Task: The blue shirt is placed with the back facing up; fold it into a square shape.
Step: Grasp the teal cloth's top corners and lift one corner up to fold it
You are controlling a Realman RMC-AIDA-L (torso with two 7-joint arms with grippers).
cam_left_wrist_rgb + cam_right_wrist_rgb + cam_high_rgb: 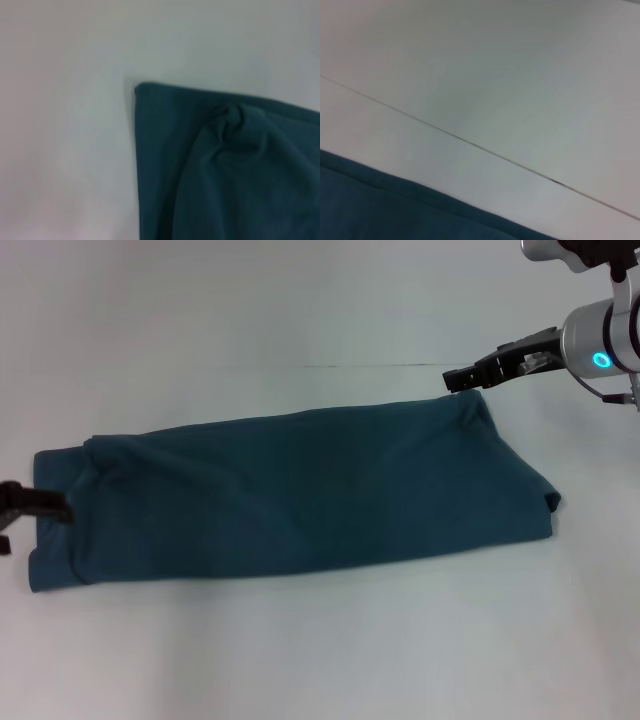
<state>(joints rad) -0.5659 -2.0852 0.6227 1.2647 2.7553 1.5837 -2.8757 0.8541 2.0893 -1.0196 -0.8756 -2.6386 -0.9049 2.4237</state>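
Currently the shirt (300, 495) lies flat on the pale counter (300, 300), folded into a long band that runs across the head view, plain teal side up, no lettering visible. Its left end is the wider one, with a soft ridge of cloth bunched near that end; its right end tapers to a rounded corner with a small tuck at the near edge.

Left pincer (60, 508): at the shirt's left end, low, its dark fingers reaching in from the frame edge and overlapping the cloth near the hem. Whether it is wide or narrow: cannot tell. It is not gripping cloth. Left wrist view shows a squared corner of the shirt (225, 170) on bare counter (65, 125), with a puckered fold just inside that corner.

Right pincer (462, 377): at the shirt's far right corner, just beyond its far edge, black fingers pointing toward the shirt's left end. Tips are wide apart, nothing between them. Contact with the cloth cannot be judged. Right wrist view shows only the shirt's edge (380, 205) and the counter (520, 75), crossed by a thin dark seam (470, 143).
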